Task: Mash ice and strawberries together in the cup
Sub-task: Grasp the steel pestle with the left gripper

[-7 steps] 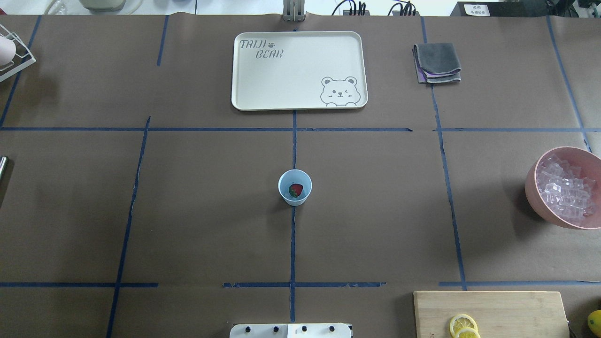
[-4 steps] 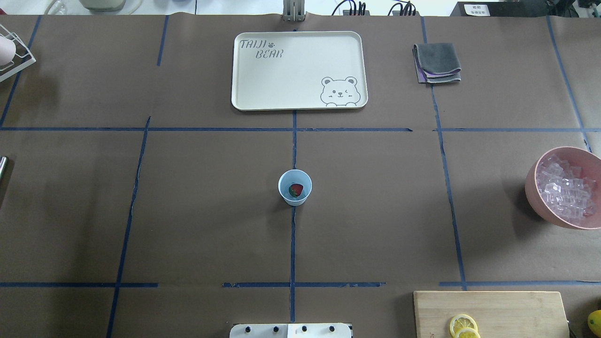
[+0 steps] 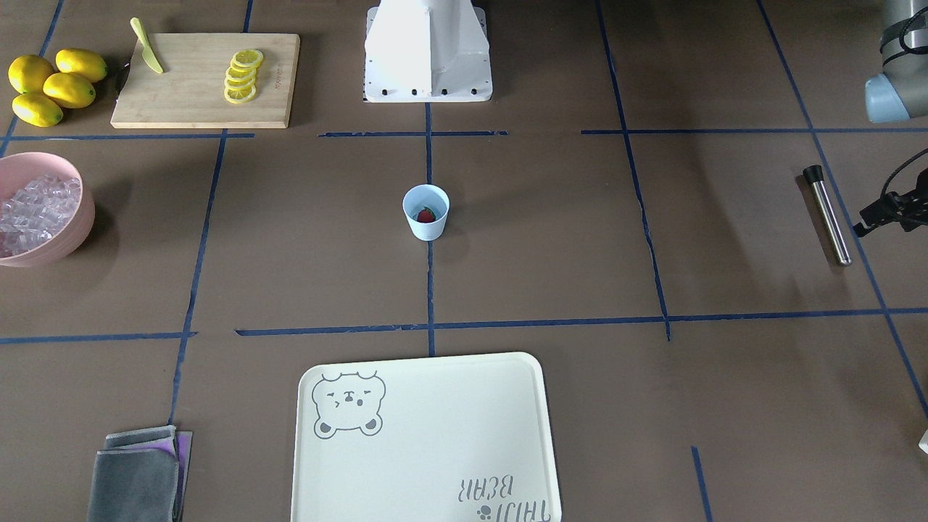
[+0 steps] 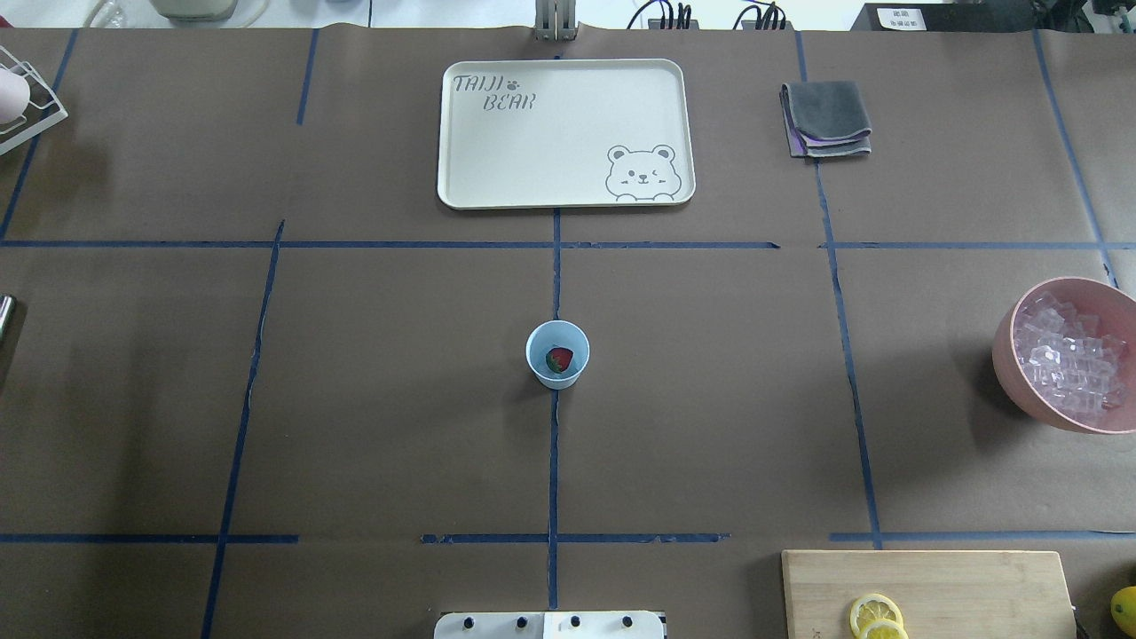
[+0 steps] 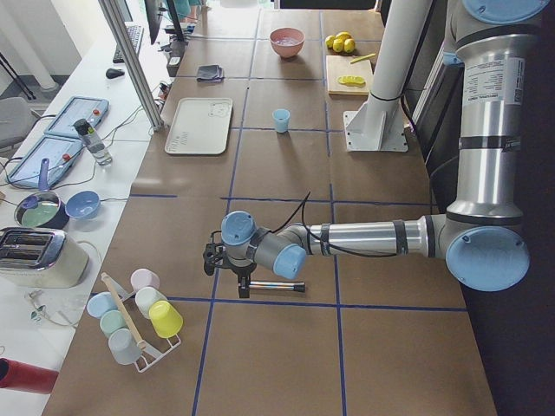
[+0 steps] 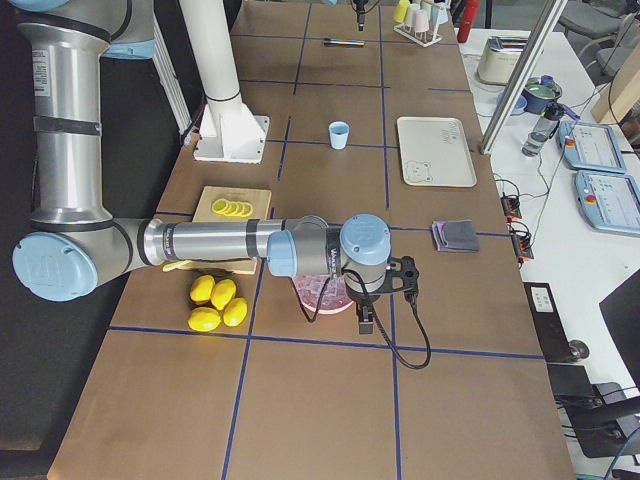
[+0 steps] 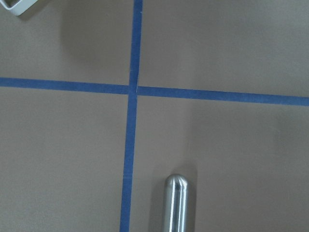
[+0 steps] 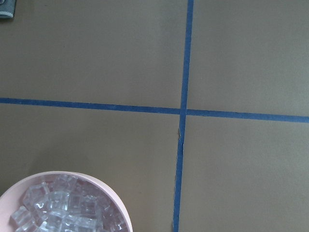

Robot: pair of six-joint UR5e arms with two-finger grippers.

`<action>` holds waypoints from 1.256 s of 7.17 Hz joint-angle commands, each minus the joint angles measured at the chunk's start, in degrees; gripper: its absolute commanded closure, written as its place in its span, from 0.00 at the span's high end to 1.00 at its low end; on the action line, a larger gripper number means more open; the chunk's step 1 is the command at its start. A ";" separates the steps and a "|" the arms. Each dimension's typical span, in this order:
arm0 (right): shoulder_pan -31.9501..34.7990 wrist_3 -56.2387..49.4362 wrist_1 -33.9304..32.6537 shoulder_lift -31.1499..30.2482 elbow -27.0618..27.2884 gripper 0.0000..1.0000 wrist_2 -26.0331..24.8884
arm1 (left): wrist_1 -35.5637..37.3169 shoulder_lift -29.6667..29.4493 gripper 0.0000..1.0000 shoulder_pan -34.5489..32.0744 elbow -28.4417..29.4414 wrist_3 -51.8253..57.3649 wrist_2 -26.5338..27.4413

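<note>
Silver right arm (image 6: 200, 241) stretches level, wrist near the bowl (image 4: 1005, 359) of ice (image 4: 1069, 355).

Pale blue cup (image 4: 556, 380); red strawberry (image 4: 559, 358); pink bowl (image 4: 1005, 355); clear ice (image 4: 1069, 359).

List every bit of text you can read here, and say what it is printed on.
"TAIJI BEAR": on the tray, with a small paw print between the words.
Print near the cutting board edge: too small to read.
Sticker on the left arm: too small to read.
Sticker on the right arm: too small to read.
White sign beyond the table: blurred.
</note>
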 commanded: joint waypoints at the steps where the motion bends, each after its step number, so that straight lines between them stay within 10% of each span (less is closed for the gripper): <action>1: 0.00 0.00 -0.01 0.00 0.03 0.99 0.00 | -6.81 0.26 1.00 5.03 2.36 -6.50 3.00; 9: 0.09 0.00 0.08 0.00 0.12 0.99 0.00 | -9.55 2.46 0.97 9.01 2.89 -5.82 6.80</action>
